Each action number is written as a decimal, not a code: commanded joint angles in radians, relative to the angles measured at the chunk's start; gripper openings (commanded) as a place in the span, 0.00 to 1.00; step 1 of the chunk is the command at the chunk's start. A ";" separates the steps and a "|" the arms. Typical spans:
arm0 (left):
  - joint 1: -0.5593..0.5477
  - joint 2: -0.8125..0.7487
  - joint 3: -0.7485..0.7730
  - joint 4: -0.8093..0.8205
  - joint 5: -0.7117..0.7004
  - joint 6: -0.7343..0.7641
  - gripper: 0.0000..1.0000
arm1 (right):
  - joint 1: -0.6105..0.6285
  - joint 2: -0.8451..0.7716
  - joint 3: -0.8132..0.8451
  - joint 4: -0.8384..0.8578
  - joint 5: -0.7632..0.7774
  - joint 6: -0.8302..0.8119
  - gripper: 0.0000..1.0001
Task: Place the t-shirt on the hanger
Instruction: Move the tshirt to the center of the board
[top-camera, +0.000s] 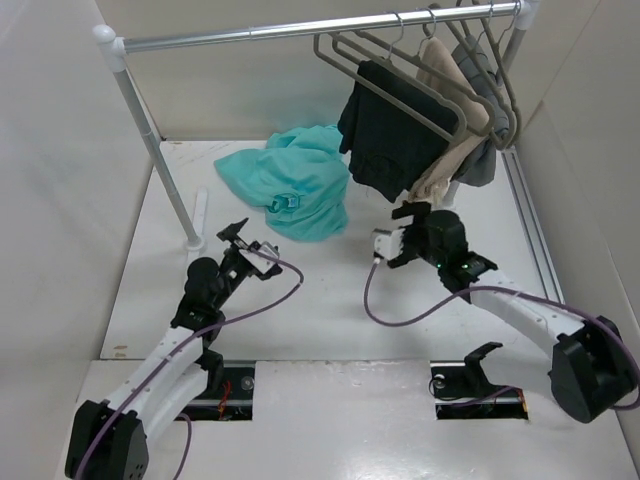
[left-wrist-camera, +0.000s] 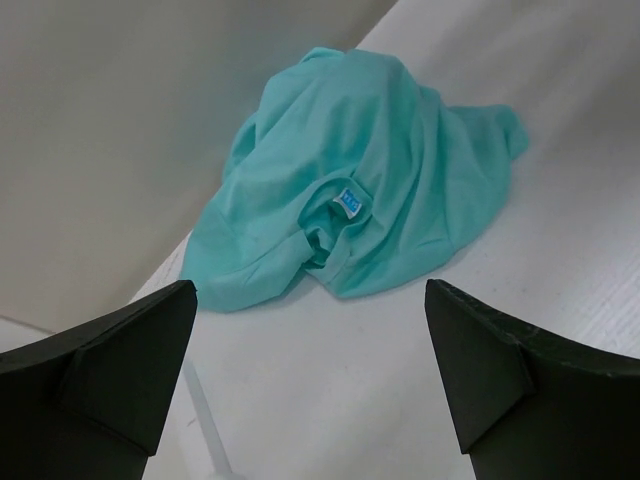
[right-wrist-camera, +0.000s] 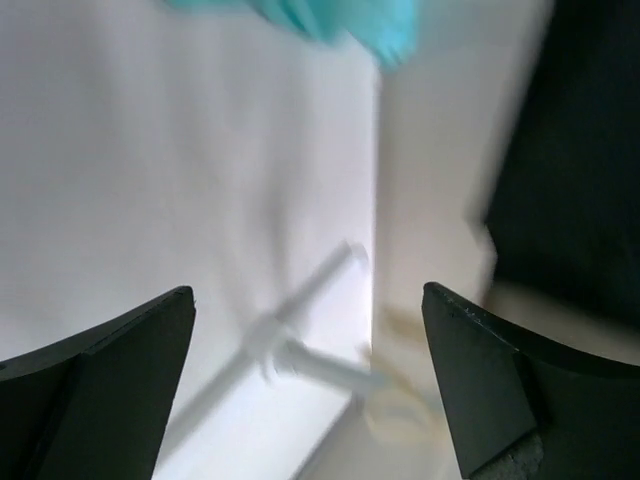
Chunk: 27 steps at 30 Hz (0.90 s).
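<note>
The teal t-shirt (top-camera: 290, 185) lies crumpled on the white table at the back centre, its small neck label (left-wrist-camera: 348, 203) facing up. It also fills the upper middle of the left wrist view (left-wrist-camera: 390, 170), and an edge of it shows blurred in the right wrist view (right-wrist-camera: 340, 20). Grey hangers (top-camera: 345, 50) hang on the rail (top-camera: 300, 30) above it. My left gripper (top-camera: 248, 240) is open and empty, a short way in front of the shirt (left-wrist-camera: 310, 300). My right gripper (top-camera: 402, 235) is open and empty, below the hanging clothes (right-wrist-camera: 307, 300).
A black garment (top-camera: 385, 135), a beige garment (top-camera: 450, 100) and a grey one (top-camera: 482, 155) hang at the right end of the rail. The rack's left post (top-camera: 160, 150) slants down to a foot. A white tube joint (right-wrist-camera: 300, 350) lies before the right gripper. White walls enclose the table.
</note>
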 joint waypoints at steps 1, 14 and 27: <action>-0.015 0.027 0.076 -0.010 -0.094 -0.152 0.95 | 0.142 0.060 0.077 -0.205 -0.111 -0.105 1.00; -0.043 0.070 0.115 -0.016 -0.494 -0.303 0.93 | 0.338 0.549 0.534 -0.317 -0.260 -0.200 0.98; -0.052 0.032 0.189 -0.168 -0.636 -0.479 0.85 | 0.327 1.030 0.952 -0.352 -0.364 -0.168 0.81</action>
